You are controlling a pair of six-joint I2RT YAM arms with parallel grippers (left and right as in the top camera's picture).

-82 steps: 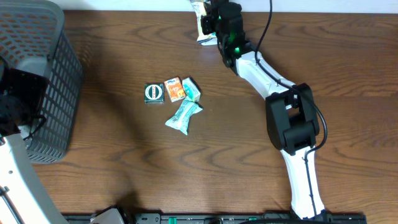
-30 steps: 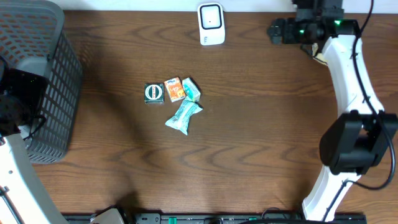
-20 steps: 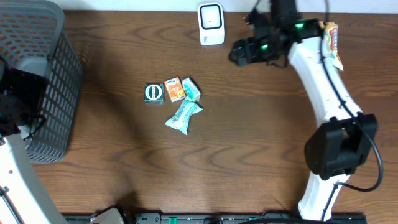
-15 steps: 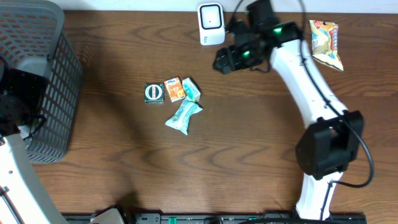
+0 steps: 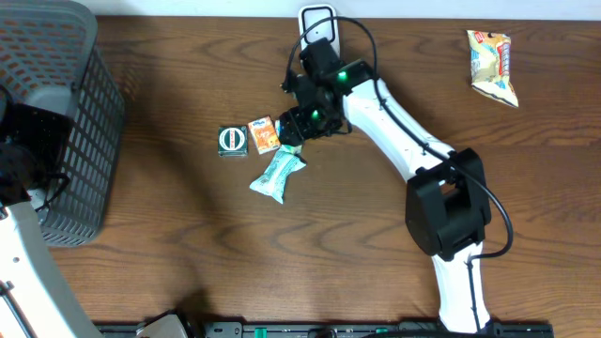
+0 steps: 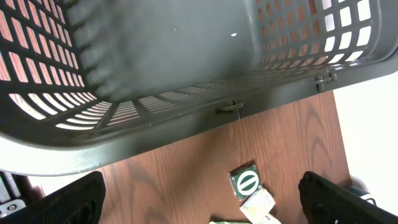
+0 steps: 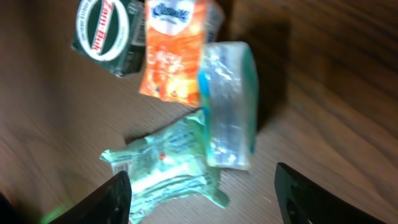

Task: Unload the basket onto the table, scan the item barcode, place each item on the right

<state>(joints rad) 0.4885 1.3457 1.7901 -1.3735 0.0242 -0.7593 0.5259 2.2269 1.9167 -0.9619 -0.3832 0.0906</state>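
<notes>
On the table (image 5: 188, 272) the basket (image 5: 47, 113) stands at the left edge, the left gripper (image 6: 202, 180) near it, fingers wide apart. The scanner (image 5: 315, 17) stands at the far edge. The right gripper (image 7: 202, 177), fingers apart and empty, hovers over the teal pack (image 7: 230, 102), mid-table just beside the orange pack (image 7: 174, 56)

Brown wood-grain table (image 5: 188, 272) — smooth, grey plastic lattice basket (image 5: 89, 103), crinkled glossy film wrapper (image 5: 277, 176), shiny orange packet (image 5: 264, 135)
</notes>
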